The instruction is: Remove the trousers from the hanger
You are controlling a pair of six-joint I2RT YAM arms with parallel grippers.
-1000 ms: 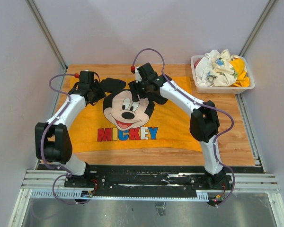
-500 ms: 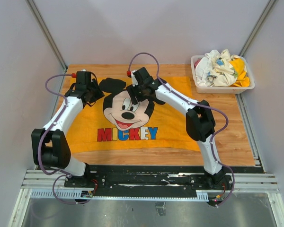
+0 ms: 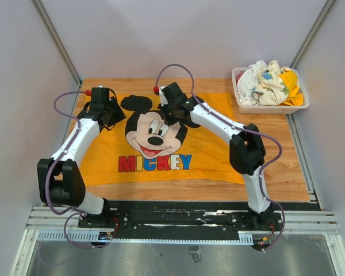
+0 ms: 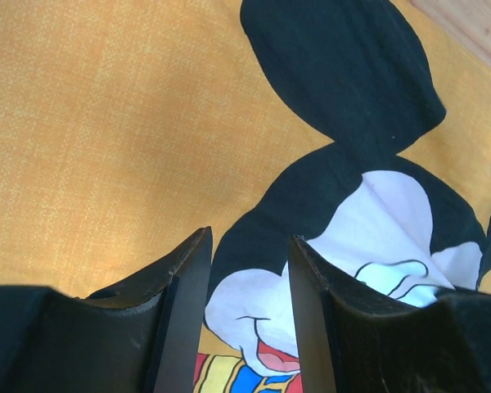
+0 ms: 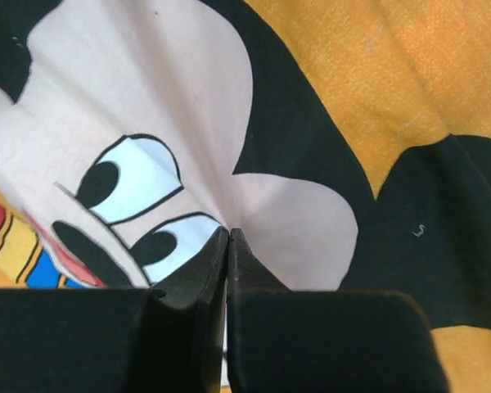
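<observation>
No trousers or hanger can be made out in any view. A yellow cloth printed with Mickey's face and the word MICKEY lies spread over the wooden table. My right gripper is down on Mickey's forehead. In the right wrist view it is shut, and the white print of the cloth puckers into its tips. My left gripper hovers over the cloth by Mickey's left ear. In the left wrist view it stands open with only the flat cloth showing between its fingers.
A white bin at the back right holds a pile of crumpled clothes, white and yellow. Bare wooden tabletop shows to the right of the cloth. Grey walls close in on both sides.
The right gripper has closed on Mickey's forehead, pinching the cloth. The left arm has drifted slightly left, its jaws unchanged.
</observation>
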